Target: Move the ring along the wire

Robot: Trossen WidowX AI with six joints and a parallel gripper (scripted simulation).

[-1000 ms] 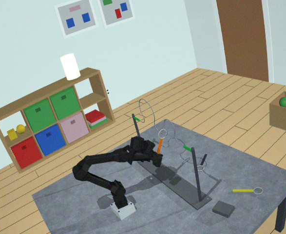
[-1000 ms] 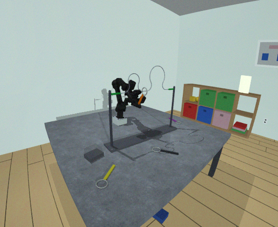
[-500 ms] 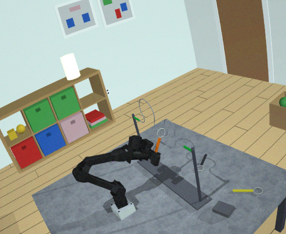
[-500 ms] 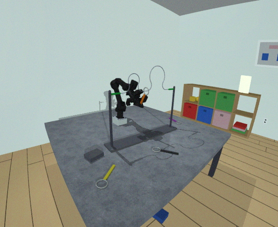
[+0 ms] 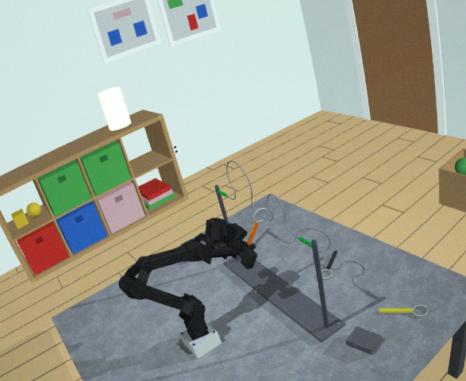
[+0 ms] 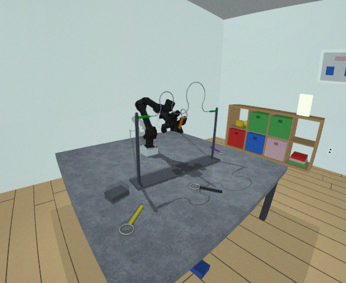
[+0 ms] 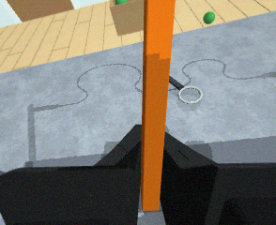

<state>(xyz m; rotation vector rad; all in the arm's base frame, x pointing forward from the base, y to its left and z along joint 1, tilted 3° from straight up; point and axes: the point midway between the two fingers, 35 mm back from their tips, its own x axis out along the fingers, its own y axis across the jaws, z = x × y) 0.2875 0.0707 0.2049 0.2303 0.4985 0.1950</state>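
Orange and upright, the ring's long square-sided handle (image 7: pixel 154 117) fills the middle of the wrist view, pinched near its lower end between the black fingers of the arm's gripper (image 5: pixel 248 244). Seen from the top camera, the pale metal ring (image 5: pixel 260 213) sits at the handle's upper tip, at about 1 o'clock from the gripper, raised above the bench, with the thin grey looping wire (image 5: pixel 240 174) running by it; whether ring and wire touch cannot be told at this size. The ring lies between the two dark posts, nearer the far post (image 5: pixel 222 206), whose short green wire section (image 5: pixel 222 192) juts out at its top. The near post (image 5: pixel 320 282), at 4 o'clock from the gripper, carries its own green section (image 5: pixel 306 241). Both posts rise from a flat dark grey base plate (image 5: pixel 290 303) on the mottled grey bench (image 5: pixel 409 282).

Other wands lie about the bench: a black-handled ring (image 5: pixel 329 264) just beyond the near post, a yellow-handled ring (image 5: pixel 403 310) at 4 o'clock, well apart from the rig, and in the exterior view a purple-handled ring (image 6: pixel 216 150) beside the far post's foot. A small dark grey block (image 5: pixel 363 340) rests near the plate's near end. A wooden cube shelf with coloured bins (image 5: pixel 82 197) stands against the wall.
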